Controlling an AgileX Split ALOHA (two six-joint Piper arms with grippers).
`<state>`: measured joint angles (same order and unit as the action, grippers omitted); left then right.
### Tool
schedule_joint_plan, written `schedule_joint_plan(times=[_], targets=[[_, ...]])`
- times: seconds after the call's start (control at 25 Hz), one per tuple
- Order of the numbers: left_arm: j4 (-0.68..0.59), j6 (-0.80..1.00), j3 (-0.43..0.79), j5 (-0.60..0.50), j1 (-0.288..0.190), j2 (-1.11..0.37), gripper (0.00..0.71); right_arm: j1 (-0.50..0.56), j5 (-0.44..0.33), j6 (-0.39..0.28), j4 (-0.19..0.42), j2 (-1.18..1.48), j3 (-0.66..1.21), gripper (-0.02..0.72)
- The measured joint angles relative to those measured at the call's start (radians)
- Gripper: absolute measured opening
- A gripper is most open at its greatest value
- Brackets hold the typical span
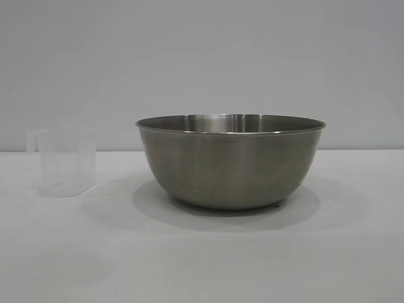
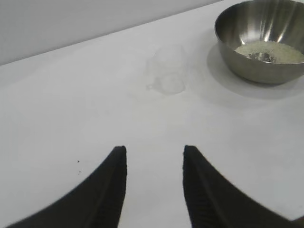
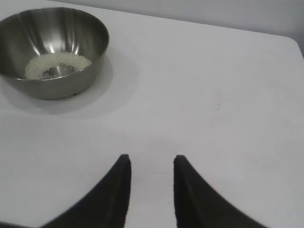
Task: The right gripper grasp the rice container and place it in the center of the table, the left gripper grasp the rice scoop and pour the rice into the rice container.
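The steel rice container [image 1: 230, 161] stands upright near the middle of the white table [image 1: 202, 259]. In both wrist views the rice container [image 2: 263, 40] [image 3: 52, 50] holds a thin ring of off-white rice [image 2: 270, 51] [image 3: 57, 64] on its bottom. The translucent rice scoop [image 1: 63, 161] stands upright to the bowl's left, apart from it; the scoop [image 2: 166, 71] looks empty. My left gripper [image 2: 155, 150] is open over bare table, well back from the scoop. My right gripper [image 3: 151, 159] is open too, well away from the bowl. Neither gripper shows in the exterior view.
A plain grey wall [image 1: 202, 57] rises behind the table. The table's far edge and a rounded corner [image 3: 289, 40] show in the right wrist view. Bare tabletop lies between each gripper and the objects.
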<state>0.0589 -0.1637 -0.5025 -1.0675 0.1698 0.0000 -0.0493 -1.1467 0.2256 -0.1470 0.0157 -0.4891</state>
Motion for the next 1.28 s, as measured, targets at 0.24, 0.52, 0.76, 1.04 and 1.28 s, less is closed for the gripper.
schedule_joint_plan(times=[0.24,0.52,0.76,1.04,1.28], targets=[[0.0,0.032,0.011,-0.051,0.0,0.0,0.278,0.0,0.0,0.0,0.0,0.0,0.0,0.219],[0.0,0.036,0.011,-0.051,0.0,0.0,0.278,0.0,0.0,0.0,0.0,0.0,0.0,0.219],[0.0,0.038,0.011,-0.051,0.0,0.0,0.278,0.0,0.0,0.0,0.0,0.0,0.0,0.219],[0.0,0.038,0.011,-0.051,0.0,0.0,0.278,0.0,0.0,0.0,0.0,0.0,0.0,0.219],[0.0,0.038,0.011,-0.051,0.0,-0.001,0.278,0.0,0.0,0.0,0.0,0.0,0.0,0.219]])
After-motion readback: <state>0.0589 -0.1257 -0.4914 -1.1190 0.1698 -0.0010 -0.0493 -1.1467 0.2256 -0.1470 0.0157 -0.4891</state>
